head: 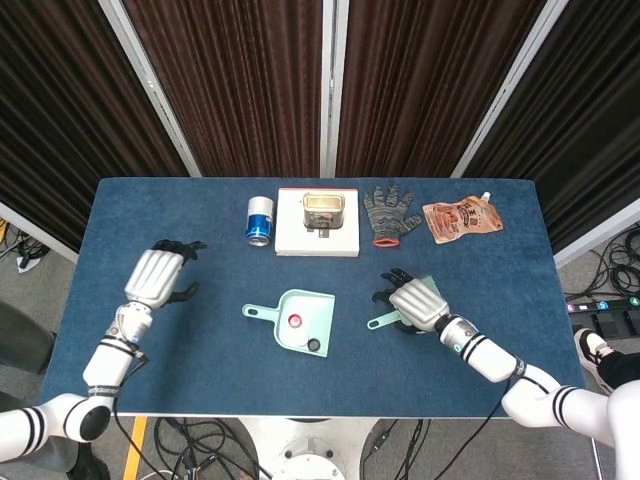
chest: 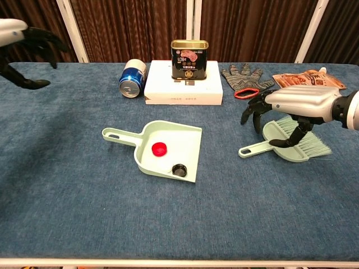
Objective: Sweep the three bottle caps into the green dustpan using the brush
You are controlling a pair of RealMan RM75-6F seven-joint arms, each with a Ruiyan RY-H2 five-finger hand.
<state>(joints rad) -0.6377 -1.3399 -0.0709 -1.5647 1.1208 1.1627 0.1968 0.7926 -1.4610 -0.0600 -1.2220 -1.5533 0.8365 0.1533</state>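
On the blue table lies one green dustpan, and in it two bottle caps show plainly, one red cap and one black cap; a third, perhaps white against the pale plastic, cannot be made out from either view. There is one brush, one blue can on its side, one white box bearing one tin, one knit glove, one orange pouch, and two hands: left hand, right hand.
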